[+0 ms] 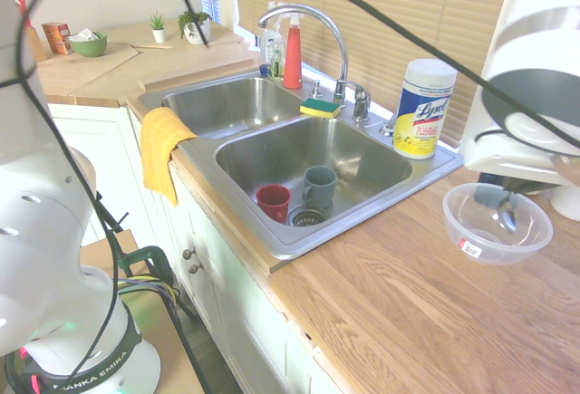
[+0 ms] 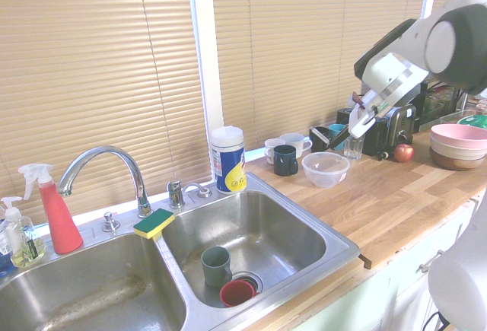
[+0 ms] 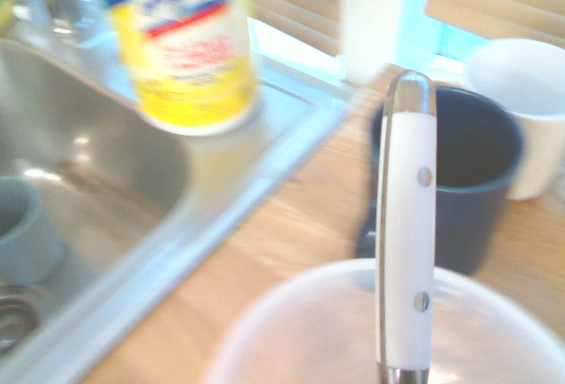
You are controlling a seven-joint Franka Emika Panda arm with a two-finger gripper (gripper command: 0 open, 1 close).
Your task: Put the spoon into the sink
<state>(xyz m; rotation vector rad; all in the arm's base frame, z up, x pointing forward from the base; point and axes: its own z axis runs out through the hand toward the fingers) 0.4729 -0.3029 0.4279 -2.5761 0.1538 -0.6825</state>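
Gripper [image 1: 519, 186]: pressed together on spoon [image 3: 406, 243], white handle toward wrist camera, metal end downward. Directly below gripper: clear plastic bowl [image 1: 497, 226]; cannot tell whether touching spoon. Near bowl, low beside gripper: dark mug [image 2: 285, 160]. Off to gripper's side, past wipes canister [image 2: 229, 160]: sink [image 2: 341, 253], with red mug [image 1: 273, 201] and grey-green mug [image 1: 319, 187] in nearer basin.
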